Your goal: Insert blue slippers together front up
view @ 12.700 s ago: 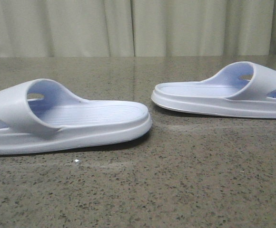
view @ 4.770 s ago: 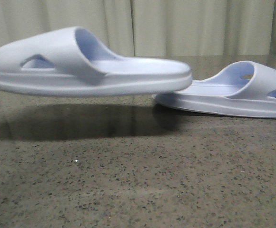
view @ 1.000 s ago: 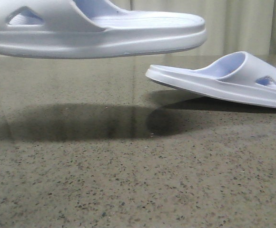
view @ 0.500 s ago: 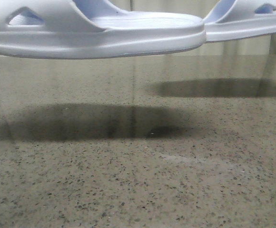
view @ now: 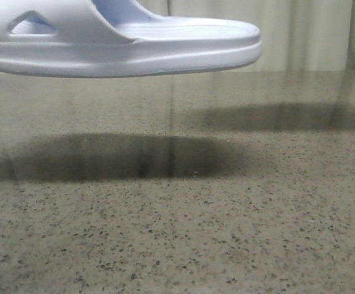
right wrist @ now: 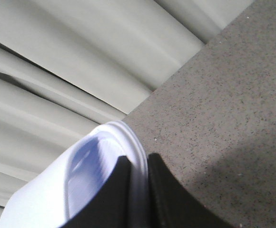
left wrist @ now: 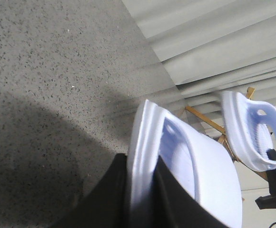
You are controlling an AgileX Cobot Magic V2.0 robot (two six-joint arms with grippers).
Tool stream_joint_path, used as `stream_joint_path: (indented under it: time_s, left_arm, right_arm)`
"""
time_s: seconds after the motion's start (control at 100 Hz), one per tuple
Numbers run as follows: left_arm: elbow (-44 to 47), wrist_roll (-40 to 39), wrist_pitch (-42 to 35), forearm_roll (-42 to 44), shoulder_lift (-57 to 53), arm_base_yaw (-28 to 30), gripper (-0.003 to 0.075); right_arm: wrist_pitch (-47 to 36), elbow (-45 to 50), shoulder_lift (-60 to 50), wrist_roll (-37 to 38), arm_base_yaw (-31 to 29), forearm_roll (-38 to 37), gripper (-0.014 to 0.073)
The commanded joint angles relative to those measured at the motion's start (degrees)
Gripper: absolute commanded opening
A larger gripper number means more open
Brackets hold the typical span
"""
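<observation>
One of the blue slippers hangs level above the table at the upper left of the front view, its strap to the left. My left gripper is shut on the sole edge of this slipper. The other slipper shows beyond it in the left wrist view, held in the air roughly level; it is out of the front view. My right gripper is shut on the sole rim of that slipper, with its ribbed footbed facing the camera. Neither gripper appears in the front view.
The speckled grey-brown table carries two soft shadows under the raised slippers. A pale pleated curtain hangs behind the table's far edge. A wooden frame stands past the table in the left wrist view.
The right slipper has risen off the table and out of the front view's top edge. The left slipper stays almost still in the air.
</observation>
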Motion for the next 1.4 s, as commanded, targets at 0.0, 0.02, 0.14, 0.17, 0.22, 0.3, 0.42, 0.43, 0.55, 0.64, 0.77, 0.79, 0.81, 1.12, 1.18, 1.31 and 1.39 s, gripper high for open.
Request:
stream_joint_path:
  time_s: [0.0, 0.02, 0.14, 0.17, 0.22, 0.3, 0.42, 0.43, 0.55, 0.64, 0.77, 0.79, 0.81, 1.12, 1.18, 1.31, 1.39]
  left_arm:
    - [-1.5, -0.5, 1.8, -3.2, -0.5, 0.2, 0.0015]
    - [-1.5, -0.5, 1.8, -3.2, -0.5, 0.2, 0.0015]
    - [-1.5, -0.5, 1.8, -3.6, -0.5, 0.2, 0.0015]
    - [-1.5, -0.6, 1.8, -3.6, -0.5, 0.2, 0.0015]
    - [-1.5, -0.6, 1.8, -3.6, -0.5, 0.2, 0.0015]
    - [-1.5, -0.6, 1.6, -3.6, -0.5, 0.2, 0.0015]
    - [-1.5, -0.6, 1.3, -3.6, -0.5, 0.2, 0.0015]
    - [-1.5, -0.6, 1.3, -3.6, -0.5, 0.2, 0.0015]
    - [-1.5, -0.6, 1.0, -3.7, -0.5, 0.2, 0.0015]
    - [-1.5, -0.6, 0.5, -4.1, -0.5, 0.2, 0.0015]
    - [-1.5, -0.6, 0.4, -4.9, -0.5, 0.2, 0.0015]
    - [-1.5, -0.6, 0.4, -4.9, -0.5, 0.2, 0.0015]
    - [-1.5, -0.6, 0.4, -4.9, -0.5, 0.2, 0.0015]
    - [-1.5, -1.9, 1.4, -5.3, -0.5, 0.2, 0.0015]
    - [-1.5, -2.0, 1.5, -5.3, -0.5, 0.0, 0.0015]
    - [-1.5, -2.1, 1.9, -5.3, -0.5, -0.2, 0.0015]
    - [-1.5, -2.7, 2.4, -5.3, -0.5, -0.2, 0.0016]
  right_arm:
    - [-2.1, -0.6, -3.6, -0.5, -0.2, 0.5, -0.0081]
    - [-2.1, 0.0, -4.0, -0.5, -0.2, 1.0, -0.0081]
    - [-2.1, 3.8, -7.2, -0.3, -0.2, 5.5, -0.0081]
    - [-2.1, 4.9, -8.0, -0.3, -0.2, 6.5, -0.0081]
    - [-1.8, 6.3, -9.0, -0.3, -0.2, 7.6, -0.0081]
    - [-1.2, 7.8, -10.4, -0.3, -0.2, 9.3, -0.0081]
    - [0.4, 9.6, -12.0, -0.3, -0.2, 10.8, -0.0081]
    - [0.4, 9.8, -12.1, -0.3, -0.2, 10.8, -0.0081]
    - [0.3, 11.6, -13.3, -0.3, -0.2, 10.8, -0.0081]
    - [0.5, 12.6, -13.4, -0.3, -0.2, 10.8, -0.0081]
    - [0.1, 14.1, -13.4, -0.3, -0.2, 10.8, -0.0081]
    - [0.1, 14.2, -13.4, -0.3, -0.2, 10.8, -0.0081]
    - [0.2, 14.6, -13.4, -0.3, -0.2, 10.8, -0.0081]
    - [0.7, 15.4, -13.4, -0.3, -0.2, 11.1, -0.0081]
    - [0.7, 15.4, -13.4, -0.3, -0.2, 11.1, -0.0081]
    - [0.7, 16.0, -13.4, -0.3, 0.2, 11.2, -0.0081]
    - [0.3, 16.9, -13.3, -0.3, 1.0, 12.5, -0.0081]
